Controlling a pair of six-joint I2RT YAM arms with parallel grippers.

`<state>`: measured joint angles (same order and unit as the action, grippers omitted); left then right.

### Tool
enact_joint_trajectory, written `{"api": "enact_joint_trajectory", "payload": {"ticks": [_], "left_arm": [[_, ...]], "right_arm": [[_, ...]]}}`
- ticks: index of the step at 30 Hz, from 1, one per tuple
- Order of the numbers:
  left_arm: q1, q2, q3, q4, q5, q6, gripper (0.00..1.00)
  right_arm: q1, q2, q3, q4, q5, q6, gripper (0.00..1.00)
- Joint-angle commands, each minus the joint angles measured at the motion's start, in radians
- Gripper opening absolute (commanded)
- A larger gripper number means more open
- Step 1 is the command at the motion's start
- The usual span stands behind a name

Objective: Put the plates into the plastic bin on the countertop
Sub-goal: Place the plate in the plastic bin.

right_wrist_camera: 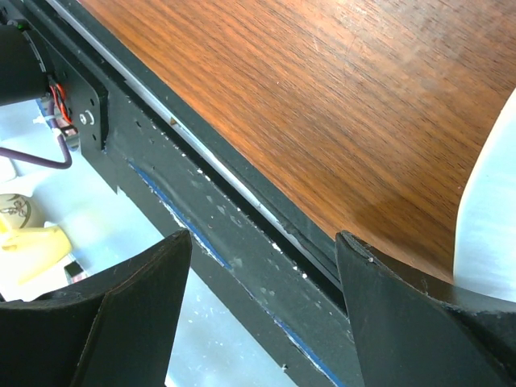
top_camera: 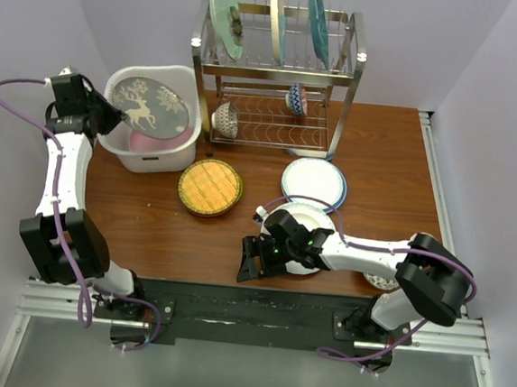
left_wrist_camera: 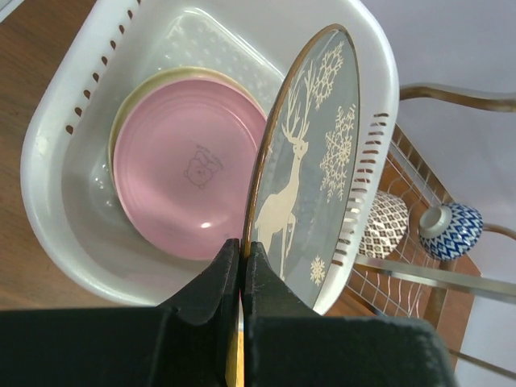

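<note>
- My left fingers (left_wrist_camera: 219, 282) are clenched on the grey deer plate (left_wrist_camera: 310, 161), which is tilted over the plastic bin (left_wrist_camera: 48, 153); the pink plate (left_wrist_camera: 181, 173) lies inside.
- My right fingers (right_wrist_camera: 121, 322) are spread and hold nothing, at the tabletop (right_wrist_camera: 322, 97) near edge.

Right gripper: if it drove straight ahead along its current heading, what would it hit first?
Probably the black rail at the near edge of the countertop, seen straight ahead of the open right gripper; depth is unclear.

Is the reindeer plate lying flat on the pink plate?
No: the grey deer plate leans steeply, its rim pinched in the left gripper, while the pink plate lies flat inside the white plastic bin.
</note>
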<state>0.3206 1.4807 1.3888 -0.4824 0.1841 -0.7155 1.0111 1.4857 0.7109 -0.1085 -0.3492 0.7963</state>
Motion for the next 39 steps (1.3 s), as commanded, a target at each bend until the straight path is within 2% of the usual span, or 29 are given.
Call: {"api": "enact_joint_trajectory", "payload": {"ticks": [1,14,22,30,35,38,39], "left_arm": [[0.008,-0.011,0.004,0.234,0.003,-0.047,0.0],[0.008,0.118,0.027,0.243,0.02,-0.019,0.0],[0.005,0.196,0.016,0.246,0.087,0.011,0.0],[-0.008,0.259,0.041,0.183,0.11,0.074,0.0],[-0.008,0.271,0.059,0.148,0.092,0.113,0.06],[-0.006,0.27,0.068,0.134,0.091,0.125,0.14],[-0.008,0.27,0.073,0.124,0.086,0.128,0.19]], "right_arm": [[-0.008,-0.002,0.009,-0.002,0.015,-0.026,0.76],[-0.02,-0.005,0.009,-0.01,0.021,-0.028,0.76],[-0.023,-0.012,0.005,-0.016,0.023,-0.029,0.76],[-0.026,-0.018,0.004,-0.023,0.024,-0.032,0.76],[-0.026,-0.022,0.004,-0.023,0.024,-0.029,0.76],[-0.026,-0.021,0.005,-0.023,0.024,-0.029,0.76],[-0.026,-0.022,0.005,-0.023,0.024,-0.029,0.76]]}}
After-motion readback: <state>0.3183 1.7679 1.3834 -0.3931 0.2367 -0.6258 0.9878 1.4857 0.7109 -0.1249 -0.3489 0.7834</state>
